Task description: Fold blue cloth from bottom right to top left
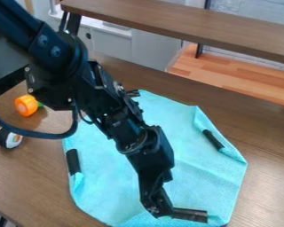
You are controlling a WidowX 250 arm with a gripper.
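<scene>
Blue cloth (195, 177) lies on a wooden counter (29, 181), pincer (181, 213) at its near edge, presumably for folding; whether open or gripping, I cannot tell.

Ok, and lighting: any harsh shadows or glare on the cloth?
Camera view: no harsh shadow or glare on the cloth, only soft shading at its folds; a faint shadow beside the orange object; small pale highlights on the black arm.

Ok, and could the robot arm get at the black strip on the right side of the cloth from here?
Probably yes: the black strip lies uncovered on the cloth, and nothing stands between it and the pincer.
</scene>
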